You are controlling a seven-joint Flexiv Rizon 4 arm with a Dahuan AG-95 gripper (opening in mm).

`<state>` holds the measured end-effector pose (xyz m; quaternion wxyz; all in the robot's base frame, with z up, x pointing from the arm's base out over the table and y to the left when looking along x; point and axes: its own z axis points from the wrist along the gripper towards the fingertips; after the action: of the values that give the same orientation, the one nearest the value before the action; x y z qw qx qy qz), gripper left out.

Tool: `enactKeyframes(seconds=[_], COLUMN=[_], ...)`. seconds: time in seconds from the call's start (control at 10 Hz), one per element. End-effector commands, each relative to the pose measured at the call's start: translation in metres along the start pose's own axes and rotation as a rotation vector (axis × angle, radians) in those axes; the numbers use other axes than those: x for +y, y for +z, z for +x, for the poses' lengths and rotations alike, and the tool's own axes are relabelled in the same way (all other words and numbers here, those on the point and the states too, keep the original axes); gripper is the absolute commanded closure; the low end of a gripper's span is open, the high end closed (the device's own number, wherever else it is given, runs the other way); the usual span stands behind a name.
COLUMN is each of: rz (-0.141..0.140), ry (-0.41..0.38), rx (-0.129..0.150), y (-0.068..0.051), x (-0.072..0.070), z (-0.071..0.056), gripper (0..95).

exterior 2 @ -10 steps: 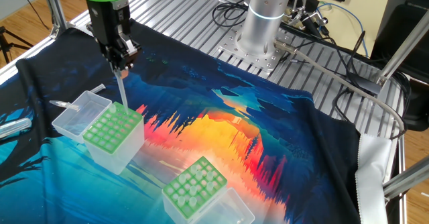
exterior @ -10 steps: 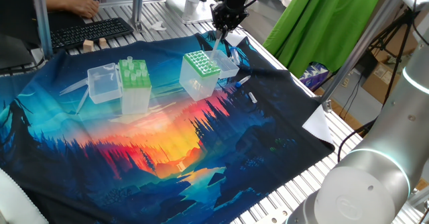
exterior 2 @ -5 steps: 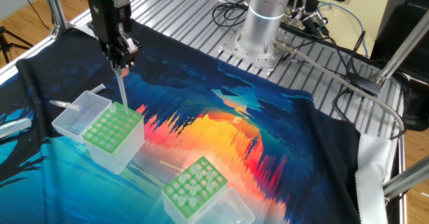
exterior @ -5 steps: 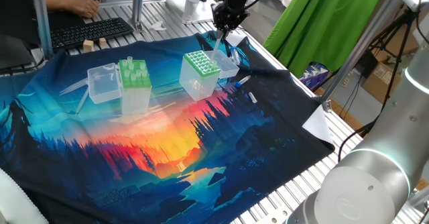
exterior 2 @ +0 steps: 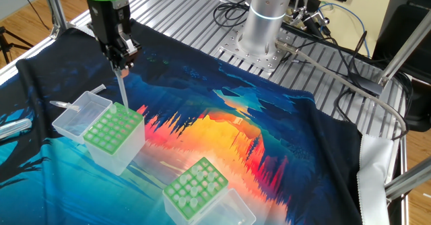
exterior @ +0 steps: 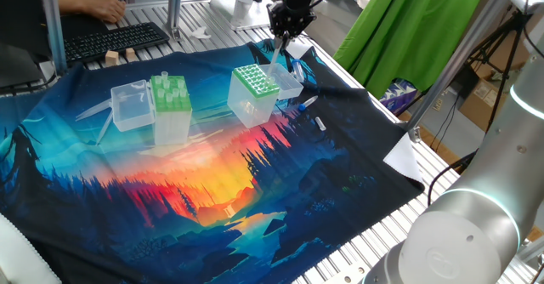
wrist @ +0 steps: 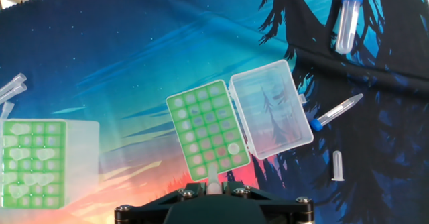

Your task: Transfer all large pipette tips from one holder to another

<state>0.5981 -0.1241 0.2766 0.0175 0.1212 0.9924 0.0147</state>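
Nothing shifted from a second earlier: the fingers (exterior 2: 124, 66) stayed pinched on a large pipette tip (exterior 2: 122, 89), held upright above the dotted-grid holder (exterior 2: 114, 129).

Bright, even indoor light fills all three views, leaving only faint, soft shadows. The glossy printed cloth (exterior: 212, 182) shows mild sheen. A large grey arm segment (exterior: 459, 237) at lower right is blurred; the hand view stays sharp.

A slatted metal table (exterior 2: 202, 23) carries a printed cloth (exterior 2: 269, 137) bearing two tip boxes.
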Motion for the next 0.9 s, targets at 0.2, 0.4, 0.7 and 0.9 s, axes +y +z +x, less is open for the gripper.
enactKeyframes(seconds=[0.2, 0.4, 0.7, 0.9], rz=[0.007, 0.016, 0.026, 0.028], ry=[-0.007, -0.006, 0.015, 0.021], rx=[0.021, 0.028, 0.028, 0.029], y=[-0.0003, -0.0003, -0.0004, -0.0001], x=[-0.0001, -0.0001, -0.0001, 0.0005], z=[0.0009, 0.0009, 0.0006, 0.0001], gripper=[95.0, 95.0, 95.0, 95.0])
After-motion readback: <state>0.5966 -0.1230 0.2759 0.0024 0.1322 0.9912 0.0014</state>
